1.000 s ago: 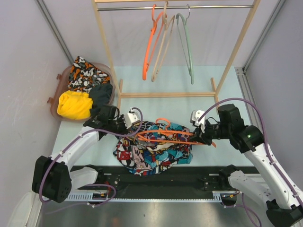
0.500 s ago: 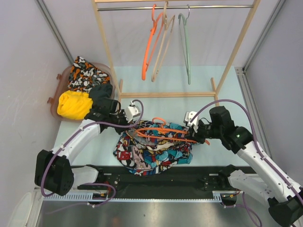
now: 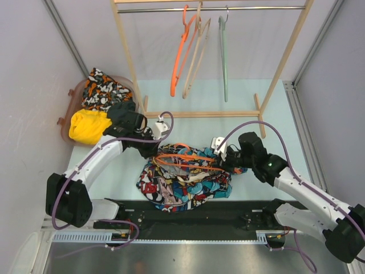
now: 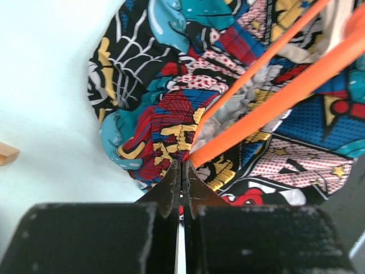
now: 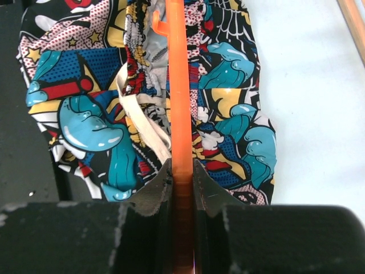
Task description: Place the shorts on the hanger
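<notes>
Up close, the right gripper (image 5: pixel 182 171) clamps the hanger (image 5: pixel 181 85), which is unclear from overhead. The left gripper (image 4: pixel 181 168), closed, perhaps pinches the shorts beside the hanger's corner. Overhead, the hanger spans left-right across the shorts (image 3: pixel 182 188).

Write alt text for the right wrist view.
The right gripper clamps the orange hanger, whose rod runs straight up the frame over the comic-print shorts. A pale drawstring lies just left of the rod; pale table shows at right.

You have a pale mint tabletop (image 3: pixel 245 97) boxed in by plain grey walls (image 3: pixel 34 68), with a wooden garment rack (image 3: pixel 128 57) and its metal rail (image 3: pixel 148 9) at the far end.
</notes>
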